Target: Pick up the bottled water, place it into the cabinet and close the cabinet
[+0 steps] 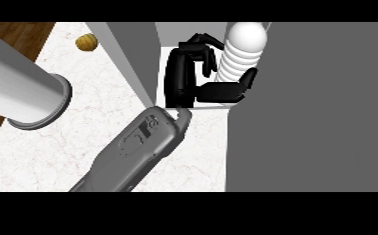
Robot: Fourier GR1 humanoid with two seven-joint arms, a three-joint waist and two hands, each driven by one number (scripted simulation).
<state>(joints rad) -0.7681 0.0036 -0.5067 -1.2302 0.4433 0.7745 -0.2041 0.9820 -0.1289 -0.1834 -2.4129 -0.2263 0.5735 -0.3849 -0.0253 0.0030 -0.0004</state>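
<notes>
The bottled water (246,46) is white and ribbed with a rounded cap, and it is held tilted in my left hand, at the open cabinet (136,59). My left hand (181,76) reaches into the cabinet from the lower left, its grey forearm crossing the counter. Its fingers (205,46) curl at the bottle's left side. The thumb (235,88) lies across the bottle's lower part and hides the base. The right hand is out of sight.
A broad grey panel (303,109) of the cabinet fills the right side. At the left a thick grey cylinder (29,91) with a flanged end rises over the white marble counter (66,139). A small brown round object (86,42) lies near the counter's far edge.
</notes>
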